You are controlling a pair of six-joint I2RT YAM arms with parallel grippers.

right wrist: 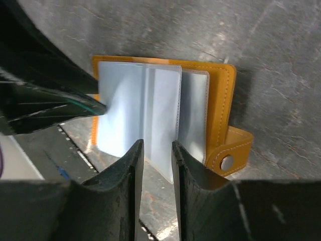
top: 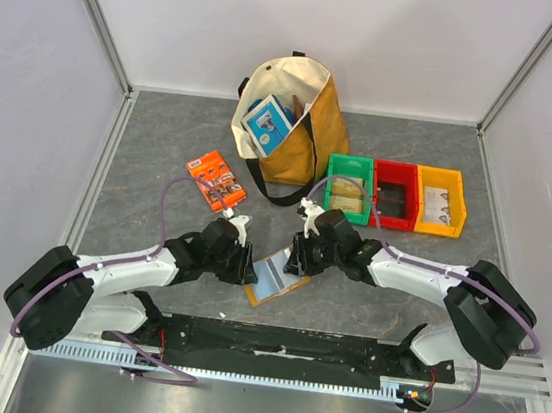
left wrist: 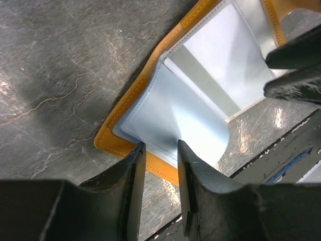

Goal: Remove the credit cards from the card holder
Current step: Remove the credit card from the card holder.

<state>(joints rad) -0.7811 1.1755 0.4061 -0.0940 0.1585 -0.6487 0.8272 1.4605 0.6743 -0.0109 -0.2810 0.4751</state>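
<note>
Orange card holder (top: 275, 279), two hands at it.

The card holder (top: 275, 278) lies open on the table (top: 141, 160) between the left gripper (top: 246, 263) and the right gripper (top: 294, 261). Beyond the left gripper lies a printed packet (top: 216, 180); beyond the right gripper, a bag (top: 289, 117) and three bins (top: 395, 194).

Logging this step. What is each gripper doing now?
Left gripper: part open at card holder sleeve.
Right gripper: part open at another sleeve.
</note>
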